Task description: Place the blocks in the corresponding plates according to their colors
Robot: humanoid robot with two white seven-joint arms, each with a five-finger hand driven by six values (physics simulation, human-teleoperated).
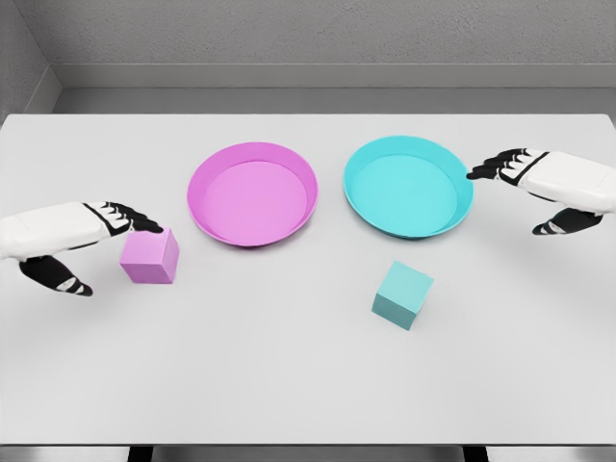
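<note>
A pink block [150, 256] sits on the white table, left of the pink plate [252, 194]. My left hand [106, 243] reaches in from the left; its fingertips touch the block's top left edge, and the thumb hangs apart below, so nothing is grasped. A cyan block [402, 295] lies in front of the cyan plate [408, 187]. My right hand [525, 192] hovers at the cyan plate's right rim, fingers spread and empty. Both plates hold nothing.
The white table [289, 385] stretches wide in front of the blocks. A grey wall runs behind its far edge.
</note>
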